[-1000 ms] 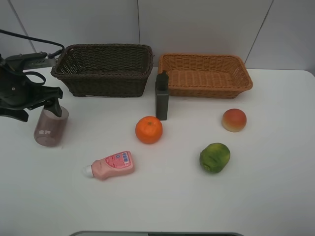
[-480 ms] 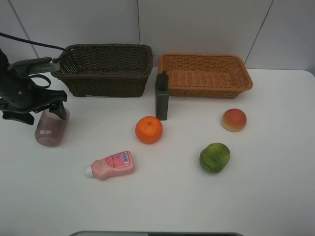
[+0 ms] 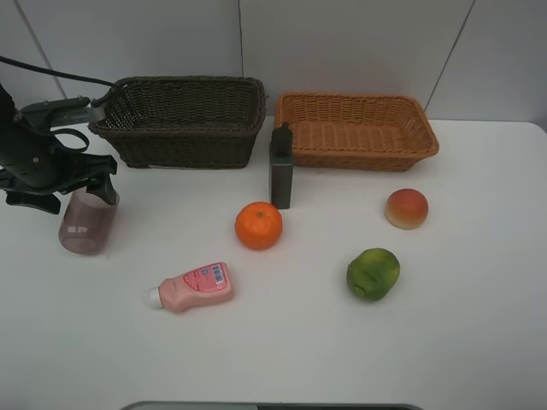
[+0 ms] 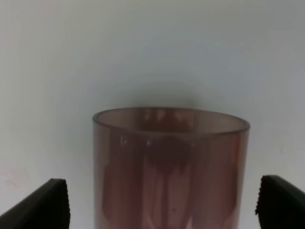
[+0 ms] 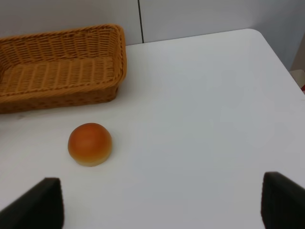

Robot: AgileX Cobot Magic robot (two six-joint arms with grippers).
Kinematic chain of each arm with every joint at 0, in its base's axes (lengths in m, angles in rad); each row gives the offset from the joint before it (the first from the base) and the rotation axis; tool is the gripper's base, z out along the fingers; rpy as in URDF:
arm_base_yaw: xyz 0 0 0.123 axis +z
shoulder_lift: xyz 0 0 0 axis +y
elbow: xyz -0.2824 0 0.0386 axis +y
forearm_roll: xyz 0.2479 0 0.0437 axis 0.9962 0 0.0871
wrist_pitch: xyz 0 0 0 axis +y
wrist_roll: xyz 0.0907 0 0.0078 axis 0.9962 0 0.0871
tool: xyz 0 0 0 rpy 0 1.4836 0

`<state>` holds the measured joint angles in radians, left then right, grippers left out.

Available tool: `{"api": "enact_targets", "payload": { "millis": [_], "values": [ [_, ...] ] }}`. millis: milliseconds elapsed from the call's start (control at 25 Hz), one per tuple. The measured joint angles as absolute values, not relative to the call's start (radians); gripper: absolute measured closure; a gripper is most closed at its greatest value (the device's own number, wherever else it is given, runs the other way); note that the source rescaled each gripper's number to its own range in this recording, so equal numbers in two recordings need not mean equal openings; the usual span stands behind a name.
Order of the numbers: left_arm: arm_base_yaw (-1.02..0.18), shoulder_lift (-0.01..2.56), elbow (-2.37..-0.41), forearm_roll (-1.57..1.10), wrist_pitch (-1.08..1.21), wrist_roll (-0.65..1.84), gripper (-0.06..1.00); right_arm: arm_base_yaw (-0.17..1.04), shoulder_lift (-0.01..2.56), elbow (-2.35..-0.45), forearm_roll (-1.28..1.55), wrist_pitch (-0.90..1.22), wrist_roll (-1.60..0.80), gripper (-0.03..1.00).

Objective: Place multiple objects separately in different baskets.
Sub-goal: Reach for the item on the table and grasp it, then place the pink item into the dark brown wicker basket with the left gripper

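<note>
The mauve cup (image 3: pixel 85 226) lies on its side at the table's left. My left gripper (image 3: pixel 73 195) hangs over its rim, open; in the left wrist view the cup (image 4: pixel 170 162) sits between the two fingertips of the gripper (image 4: pixel 164 202) with gaps on both sides. The pink bottle (image 3: pixel 191 288) lies on its side. The dark grey bottle (image 3: pixel 281 168) stands before the baskets. The orange (image 3: pixel 258 225), the peach (image 3: pixel 407 208) (image 5: pixel 89 144) and the green fruit (image 3: pixel 373 273) lie on the table. The dark brown basket (image 3: pixel 179 141) and tan basket (image 3: pixel 355 149) (image 5: pixel 62 93) stand at the back. My right gripper (image 5: pixel 159 200) is open.
A white wall stands right behind the baskets. The table's right corner (image 5: pixel 257 36) is rounded, with its edge well beyond the peach. My right arm does not show in the exterior high view.
My left arm has barely moved over the cup between the frames. The cup has stayed at about the same spot. Nothing else moved.
</note>
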<state>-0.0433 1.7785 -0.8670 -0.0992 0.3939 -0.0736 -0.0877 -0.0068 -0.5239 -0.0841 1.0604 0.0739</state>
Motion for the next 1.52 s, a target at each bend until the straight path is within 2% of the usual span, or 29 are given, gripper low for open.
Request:
{"api": "enact_targets", "payload": {
  "millis": [1000, 1040, 1080, 1120, 1160, 1520],
  "values": [
    [-0.043, 1.911, -0.868, -0.099, 0.329, -0.074, -0.04, -0.088, -0.007, -0.524, -0.084, 1.060, 0.074, 0.11],
    [-0.043, 1.911, -0.868, -0.099, 0.329, -0.074, 0.00, -0.088, -0.007, -0.524, -0.084, 1.060, 0.074, 0.11],
    [-0.043, 1.911, -0.868, -0.099, 0.328, -0.074, 0.08, -0.088, -0.007, -0.524, -0.084, 1.060, 0.074, 0.11],
    [-0.043, 1.911, -0.868, -0.100, 0.328, -0.075, 0.34, -0.088, -0.007, -0.524, -0.084, 1.060, 0.074, 0.11],
    [-0.043, 1.911, -0.868, -0.100, 0.329, -0.077, 0.48, -0.088, -0.007, -0.524, -0.084, 1.060, 0.074, 0.11],
    [-0.043, 1.911, -0.868, -0.100, 0.330, -0.079, 0.48, -0.088, -0.007, -0.524, -0.084, 1.060, 0.074, 0.11]
  ]
}}
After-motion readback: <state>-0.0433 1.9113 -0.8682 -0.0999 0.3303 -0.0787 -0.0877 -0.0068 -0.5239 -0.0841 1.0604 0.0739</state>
